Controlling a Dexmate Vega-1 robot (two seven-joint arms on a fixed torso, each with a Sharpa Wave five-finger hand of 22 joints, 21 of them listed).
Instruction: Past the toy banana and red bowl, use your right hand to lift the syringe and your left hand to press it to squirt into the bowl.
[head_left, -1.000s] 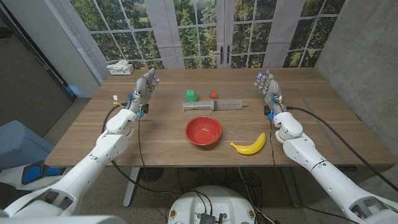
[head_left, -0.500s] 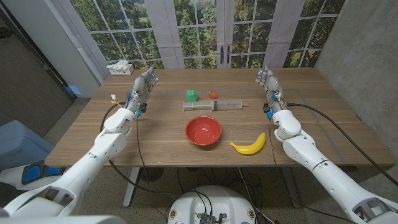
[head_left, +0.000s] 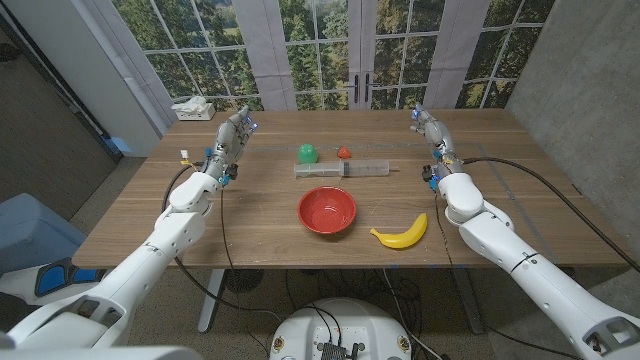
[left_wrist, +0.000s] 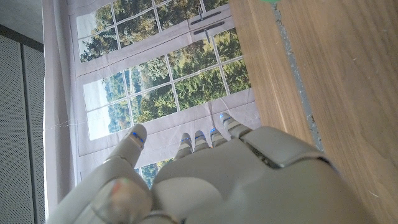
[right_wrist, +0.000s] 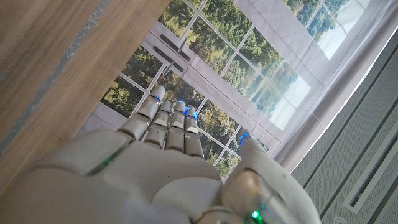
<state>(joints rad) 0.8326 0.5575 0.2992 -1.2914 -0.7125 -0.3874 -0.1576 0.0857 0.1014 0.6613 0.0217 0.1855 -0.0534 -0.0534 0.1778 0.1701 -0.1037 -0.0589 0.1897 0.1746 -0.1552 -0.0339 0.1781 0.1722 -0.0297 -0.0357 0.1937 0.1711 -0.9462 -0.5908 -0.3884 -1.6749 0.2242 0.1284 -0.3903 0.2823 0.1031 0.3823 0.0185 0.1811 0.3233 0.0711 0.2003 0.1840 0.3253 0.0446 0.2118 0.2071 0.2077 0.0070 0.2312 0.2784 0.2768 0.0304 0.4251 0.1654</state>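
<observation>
Right hand (head_left: 431, 133) has edged back, both hands' fingers apart, holding nothing; one syringe (head_left: 346, 170), one bowl (head_left: 327, 211), one banana (head_left: 402, 234).

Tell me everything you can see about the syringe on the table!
The syringe is long, see-through and looks like plastic. It lies flat on its side on the wooden table, stretched left to right, behind the red bowl and apart from it. Its thin tip points toward the robot's right. Nothing holds it; both hands are far off.
</observation>
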